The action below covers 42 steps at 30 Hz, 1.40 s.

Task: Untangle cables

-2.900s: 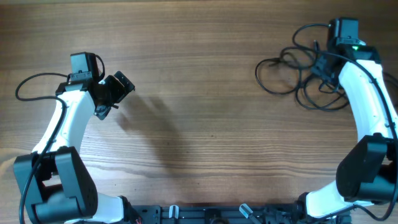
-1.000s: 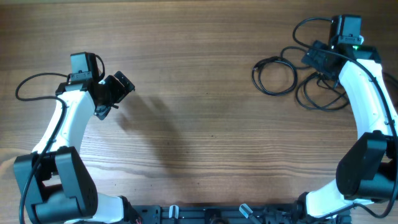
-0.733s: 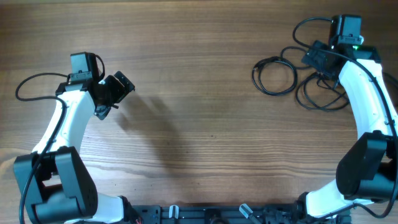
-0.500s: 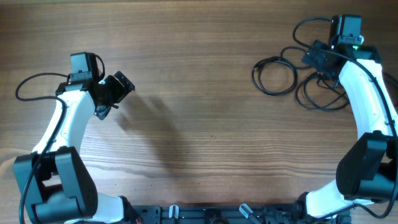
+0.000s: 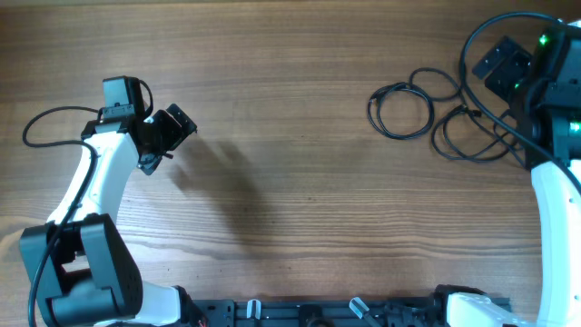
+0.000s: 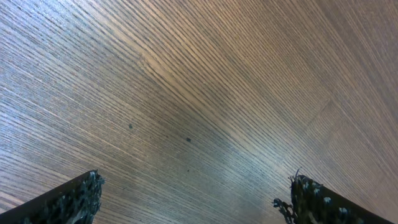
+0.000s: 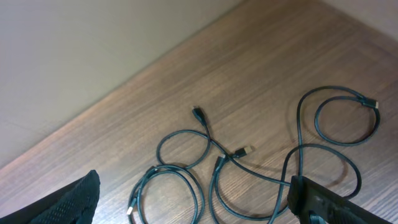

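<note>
We see a brown table (image 5: 300, 136) with a fine striped wood grain. The cables (image 5: 396, 88), at two o'clock, are black. The left arm (image 5: 95, 182) and the right arm (image 5: 554, 200) are white with black joints. At one o'clock a small green light (image 5: 545, 40) glows.

Several thin black cables (image 7: 239, 153) are seen spread loosely and flat on the wooden table (image 5: 272, 182), at its far right part, rather than bunched in a knot. In the overhead view one round coil (image 5: 388, 90) is laid to the left of the others, with larger, irregular loops lying just beside it to the right. In the right wrist view four or so open loops are shown, joined by long curving strands that cross one another near the middle. Small plug ends (image 7: 198, 113) are seen at the free tips, one of them lighter in colour.
</note>
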Tool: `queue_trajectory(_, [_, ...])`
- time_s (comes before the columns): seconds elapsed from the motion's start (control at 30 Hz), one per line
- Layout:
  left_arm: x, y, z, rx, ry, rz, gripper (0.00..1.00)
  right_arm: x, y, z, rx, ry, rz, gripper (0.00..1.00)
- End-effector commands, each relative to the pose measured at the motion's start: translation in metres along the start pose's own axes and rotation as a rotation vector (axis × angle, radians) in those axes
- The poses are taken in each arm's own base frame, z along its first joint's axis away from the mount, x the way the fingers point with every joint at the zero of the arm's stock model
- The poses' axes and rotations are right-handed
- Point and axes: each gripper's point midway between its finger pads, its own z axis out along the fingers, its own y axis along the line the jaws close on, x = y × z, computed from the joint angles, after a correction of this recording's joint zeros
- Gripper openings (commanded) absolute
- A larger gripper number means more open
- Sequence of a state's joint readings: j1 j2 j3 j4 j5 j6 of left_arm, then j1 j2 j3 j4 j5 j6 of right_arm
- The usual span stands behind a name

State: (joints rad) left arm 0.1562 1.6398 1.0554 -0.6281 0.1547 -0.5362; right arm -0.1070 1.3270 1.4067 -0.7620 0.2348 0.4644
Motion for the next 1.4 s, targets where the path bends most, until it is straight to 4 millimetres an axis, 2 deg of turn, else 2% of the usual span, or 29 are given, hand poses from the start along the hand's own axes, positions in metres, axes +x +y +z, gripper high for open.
queue_trajectory(0.0, [-0.001,-0.005,-0.005,0.021,-0.009,0.011,1.00,-0.004,0.008,-0.021,-0.050,-0.034,0.008,1.00])
queue_trajectory(0.2, [-0.001,-0.005,-0.005,0.021,-0.009,0.011,1.00,-0.008,0.021,-0.051,-0.118,-0.082,-0.004,1.00])
queue_trajectory(0.67, [-0.001,-0.005,-0.005,0.021,-0.009,0.011,1.00,-0.034,0.007,-0.138,-0.224,-0.278,0.055,1.00])
queue_trajectory(0.87, [-0.001,-0.005,-0.005,0.021,-0.009,0.011,1.00,-0.035,0.007,-0.157,-0.258,-0.312,0.056,1.00])
queue_trajectory(0.93, [-0.001,-0.005,-0.005,0.021,-0.009,0.011,1.00,-0.040,-0.005,-0.162,-0.175,-0.365,0.065,1.00])
queue_trajectory(1.03, [-0.001,-0.005,-0.005,0.021,-0.009,0.011,1.00,-0.033,0.004,-0.165,-0.204,-0.347,0.042,1.00])
queue_trajectory(1.1, [-0.001,-0.005,-0.005,0.021,-0.009,0.011,1.00,-0.019,0.005,-0.163,-0.203,-0.297,0.011,1.00])
queue_trajectory(1.2, [-0.001,-0.005,-0.005,0.021,-0.009,0.011,1.00,0.002,-0.010,-0.166,-0.168,-0.233,-0.022,1.00])
queue_trajectory(1.37, [-0.001,-0.005,-0.005,0.021,-0.009,0.011,1.00,0.013,-0.023,-0.179,-0.164,-0.216,-0.028,1.00])
